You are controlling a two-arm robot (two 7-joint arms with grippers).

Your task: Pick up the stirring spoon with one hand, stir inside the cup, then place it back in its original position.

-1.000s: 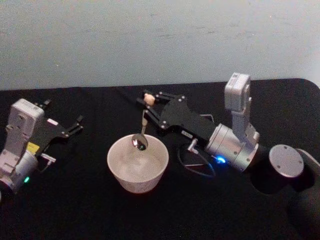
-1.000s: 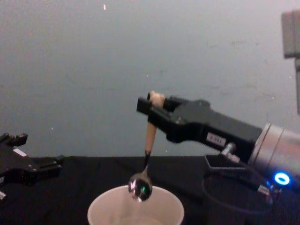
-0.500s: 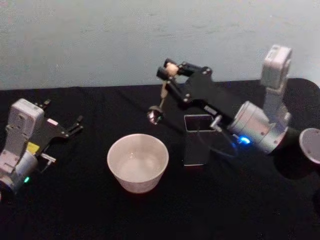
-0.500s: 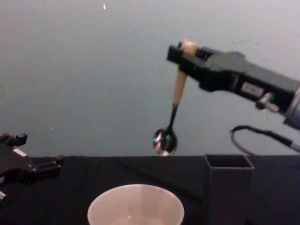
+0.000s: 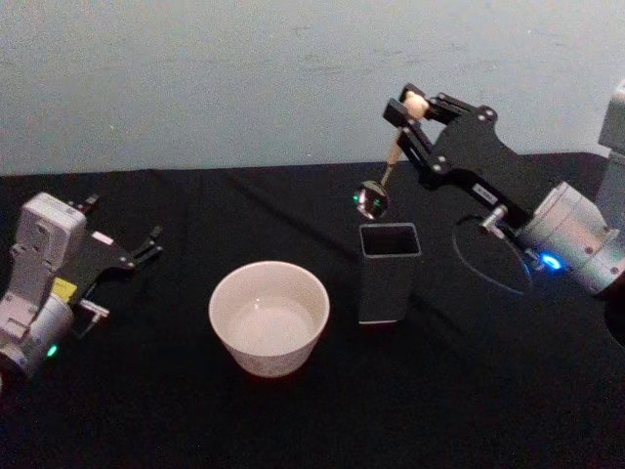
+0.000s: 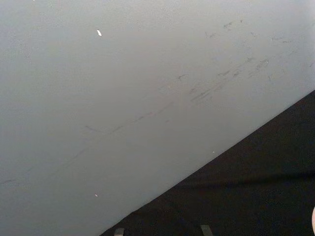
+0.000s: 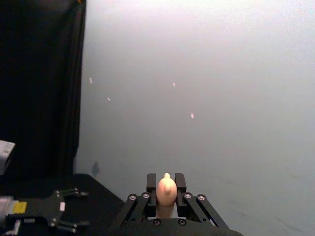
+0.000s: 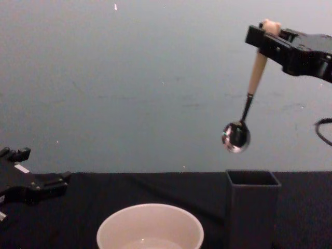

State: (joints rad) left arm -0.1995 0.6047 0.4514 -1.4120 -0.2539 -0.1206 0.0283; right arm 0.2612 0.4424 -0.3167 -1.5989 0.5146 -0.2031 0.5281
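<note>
Stage: the stirring is judged finished, since the stirring spoon (image 5: 389, 166) is carried clear of the cup (image 5: 269, 357); only the return to the holder is left.
Right pincer: the right pincer (image 5: 410, 106) is clamped on the bear-topped handle, high over the back half of the surface (image 5: 469, 391).
Spoon: it is hung bowl-down and slightly tilted, its shiny bowl above the open mouth of the dark holder (image 5: 385, 278) and not yet inside it.
Cup and holder: the cup is set near the middle of the surface, with the holder just beside it toward the right edge.
Left pincer: the left pincer (image 5: 146, 244) is parked near the left edge, its fingers spread and nothing held.
Change: half a second ago the spoon bowl was seen between the cup and the holder; it is now carried rightward, toward the holder.
Remaining: the spoon is to be lowered into the holder and released.
</note>
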